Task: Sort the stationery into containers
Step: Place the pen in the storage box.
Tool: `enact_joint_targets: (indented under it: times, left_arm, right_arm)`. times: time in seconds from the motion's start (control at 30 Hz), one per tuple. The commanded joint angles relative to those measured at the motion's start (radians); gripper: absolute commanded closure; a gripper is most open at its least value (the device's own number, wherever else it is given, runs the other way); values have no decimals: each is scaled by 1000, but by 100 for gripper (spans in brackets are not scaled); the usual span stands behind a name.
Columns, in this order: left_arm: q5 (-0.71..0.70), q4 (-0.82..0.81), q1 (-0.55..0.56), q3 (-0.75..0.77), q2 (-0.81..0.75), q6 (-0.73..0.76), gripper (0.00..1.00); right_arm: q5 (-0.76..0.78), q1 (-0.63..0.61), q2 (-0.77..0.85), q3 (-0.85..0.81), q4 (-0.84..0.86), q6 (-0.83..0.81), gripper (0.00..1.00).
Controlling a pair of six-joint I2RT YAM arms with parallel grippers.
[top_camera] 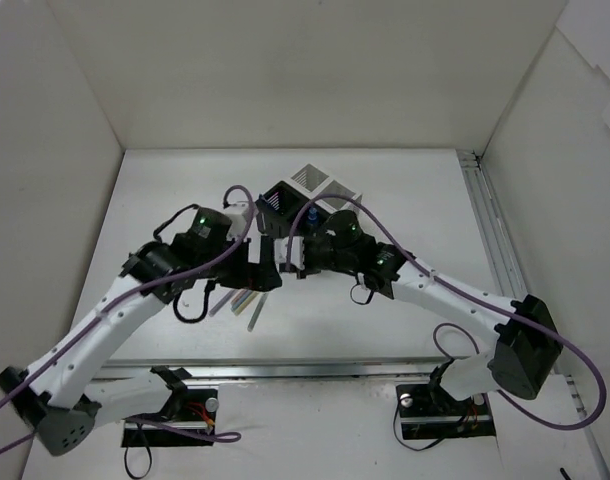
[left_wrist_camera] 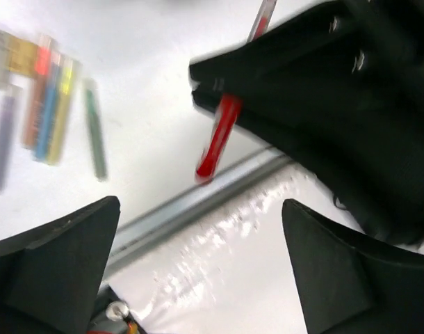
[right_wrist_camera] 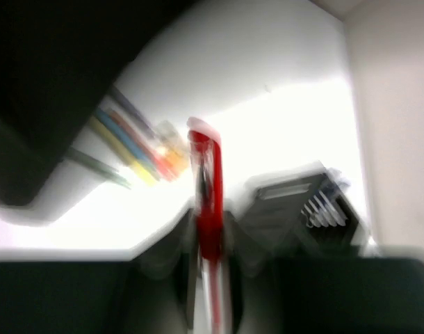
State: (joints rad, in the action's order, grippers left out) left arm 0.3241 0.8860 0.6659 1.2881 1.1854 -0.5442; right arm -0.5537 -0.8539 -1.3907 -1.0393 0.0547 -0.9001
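My right gripper [right_wrist_camera: 208,240] is shut on a red pen [right_wrist_camera: 206,202] and holds it above the table; the view is blurred. The same pen [left_wrist_camera: 217,136] shows in the left wrist view, sticking out of the black right gripper. My left gripper [left_wrist_camera: 200,209] is open and empty, close beside the right gripper [top_camera: 298,257] in the top view. Several pastel markers [top_camera: 237,300] lie side by side on the table below both grippers, also in the left wrist view [left_wrist_camera: 42,104]. The block of black and white bins [top_camera: 307,185] stands just behind the grippers. A blue-capped bottle [top_camera: 312,214] shows at its near side.
A dark green pen [left_wrist_camera: 95,139] lies apart from the marker row. A metal rail [left_wrist_camera: 198,202] runs along the table's near edge. White walls close in the table on the left, back and right. The bins also show in the right wrist view [right_wrist_camera: 316,202].
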Motion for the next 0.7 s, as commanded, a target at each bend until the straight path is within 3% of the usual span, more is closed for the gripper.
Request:
enact_joint_targets:
  times: [0.0,0.07,0.13,0.3,0.67]
  left_arm:
    - [-216,-189,18,-68,-211,-54,0]
    - [-379,-260,8,-128,-324,-86,0]
    - [-456,-285,-3,-205,-380,-120,0]
    - [-618,-190,-58,-257,-440,-155,0]
    - [-471,-291,-241,-363,-369,-62,0]
  right_arm:
    - [126,111,7,12,509,316,100]
    - [127,139,-37,-45,560,389,100]
    - [120,167,-76,-91,574,469,100]
    - [209,202,-243,-232,720,654,100]
    - [166,265,-677,-545,982,941,98]
